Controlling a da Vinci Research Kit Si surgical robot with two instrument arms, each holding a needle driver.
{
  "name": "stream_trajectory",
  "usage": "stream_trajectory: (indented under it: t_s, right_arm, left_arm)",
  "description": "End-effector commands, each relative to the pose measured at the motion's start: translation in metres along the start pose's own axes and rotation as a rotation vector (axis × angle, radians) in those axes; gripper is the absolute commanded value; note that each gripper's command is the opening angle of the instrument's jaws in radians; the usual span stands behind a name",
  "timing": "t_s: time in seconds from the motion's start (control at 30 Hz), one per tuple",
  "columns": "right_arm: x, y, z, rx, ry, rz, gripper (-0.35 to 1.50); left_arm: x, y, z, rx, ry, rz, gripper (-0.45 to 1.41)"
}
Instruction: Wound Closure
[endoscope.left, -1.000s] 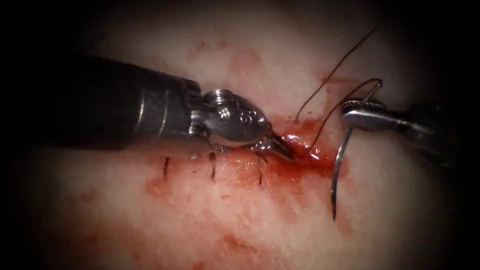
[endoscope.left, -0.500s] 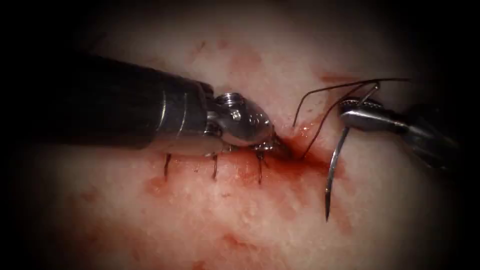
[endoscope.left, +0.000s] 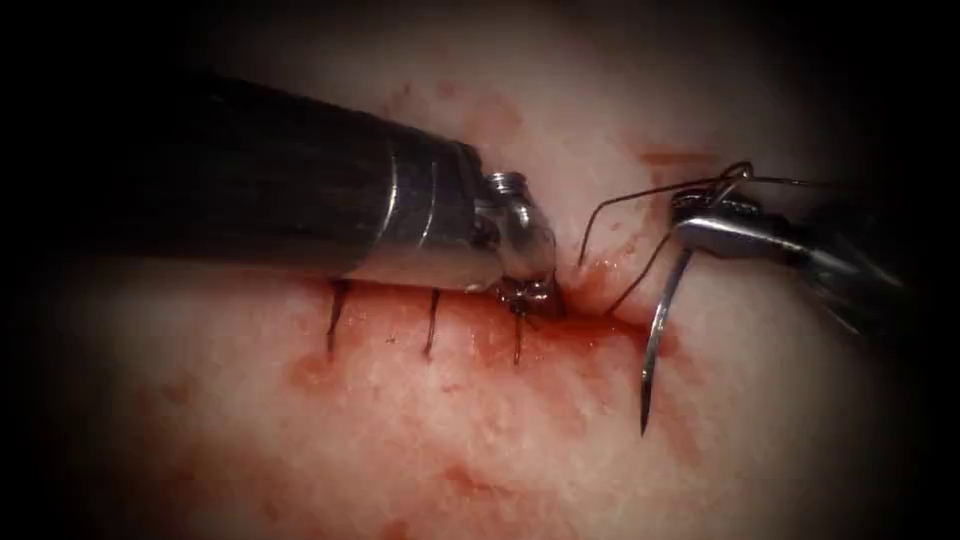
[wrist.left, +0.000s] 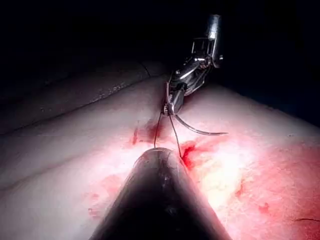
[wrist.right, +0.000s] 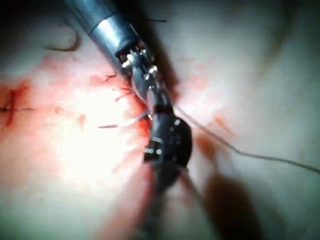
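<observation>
The right claw (endoscope.left: 700, 212) is closed on the needle (endoscope.left: 660, 320) near its thread end; the curve hangs free above the tissue (endoscope.left: 480, 430) just right of the cut (endoscope.left: 590, 305), tip pointing down, not in the tissue. The thread (endoscope.left: 620, 200) loops from the claw to the cut. The left claw (endoscope.left: 535, 295) presses into the red fluid (endoscope.left: 600, 330) beside three stitches (endoscope.left: 432, 325); I cannot tell its grip.

Light pools on the tissue (endoscope.left: 520, 420) around the cut (endoscope.left: 600, 315), fading to dark all round; glare streaks the left hand's (endoscope.left: 530, 292) shaft.
</observation>
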Motion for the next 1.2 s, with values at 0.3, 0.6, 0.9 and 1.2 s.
stream_trajectory:
  t_s: [0.3, 0.6, 0.9, 1.2]
  right_arm:
    - [0.0000, 0.0024, 0.0023, -0.066, 0.017, -0.123, -0.35]
    - [-0.0029, 0.0048, 0.0029, -0.173, -0.035, -0.247, -0.35]
    - [-0.0032, 0.0050, 0.0035, -0.182, -0.054, -0.370, -0.35]
    - [-0.0039, 0.0025, 0.0043, -0.095, -0.079, -0.454, -0.35]
  left_arm:
    - [0.0010, 0.0006, -0.0012, -0.057, 0.068, 0.061, -0.45]
    - [0.0012, 0.0029, -0.0021, -0.085, 0.065, 0.103, -0.45]
    - [0.0009, 0.0038, -0.0025, -0.097, 0.061, 0.122, -0.45]
    - [0.0008, 0.0043, -0.0036, -0.111, 0.067, 0.131, -0.45]
